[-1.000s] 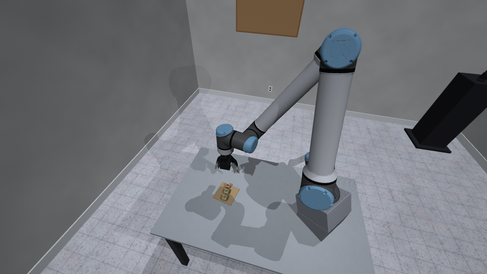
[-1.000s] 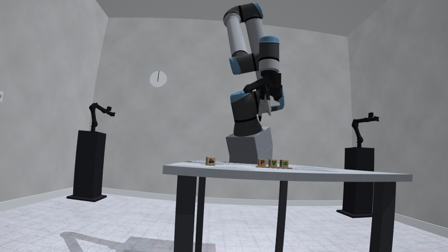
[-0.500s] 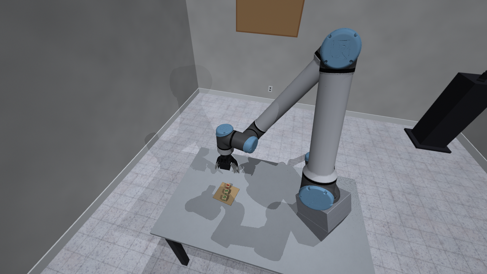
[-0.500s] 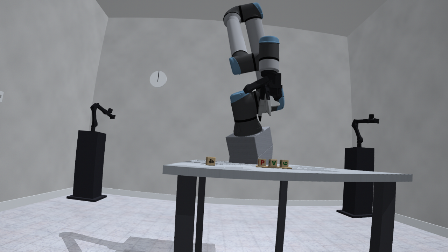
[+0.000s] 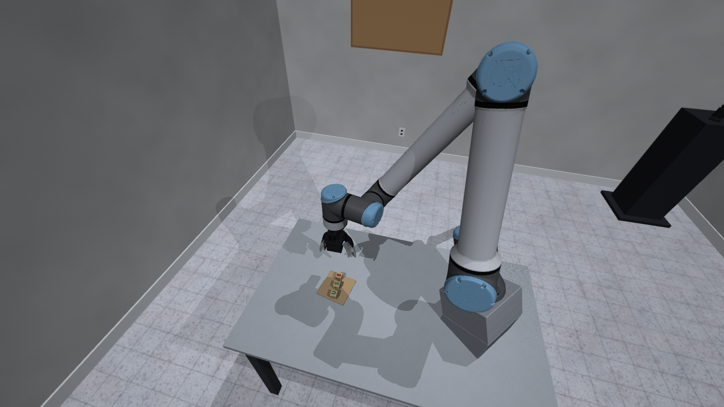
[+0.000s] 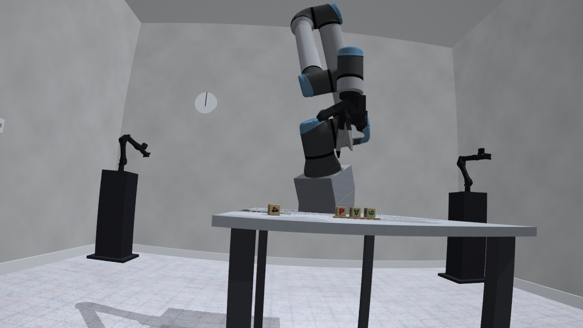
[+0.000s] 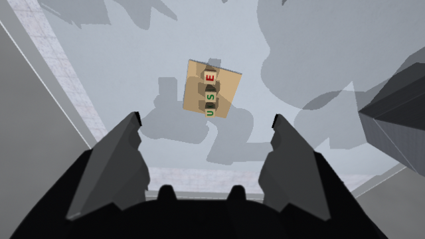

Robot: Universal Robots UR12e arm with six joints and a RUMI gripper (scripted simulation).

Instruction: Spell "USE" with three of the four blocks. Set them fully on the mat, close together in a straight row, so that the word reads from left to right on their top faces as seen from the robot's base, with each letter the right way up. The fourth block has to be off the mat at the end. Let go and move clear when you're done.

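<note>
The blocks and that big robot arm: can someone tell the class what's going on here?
The arm's gripper is open above the table, holding nothing. The U block, S block and E block stand in a row on the mat, spelling "USE" on top. The fourth block sits off the mat. The spelling job looks done.
</note>
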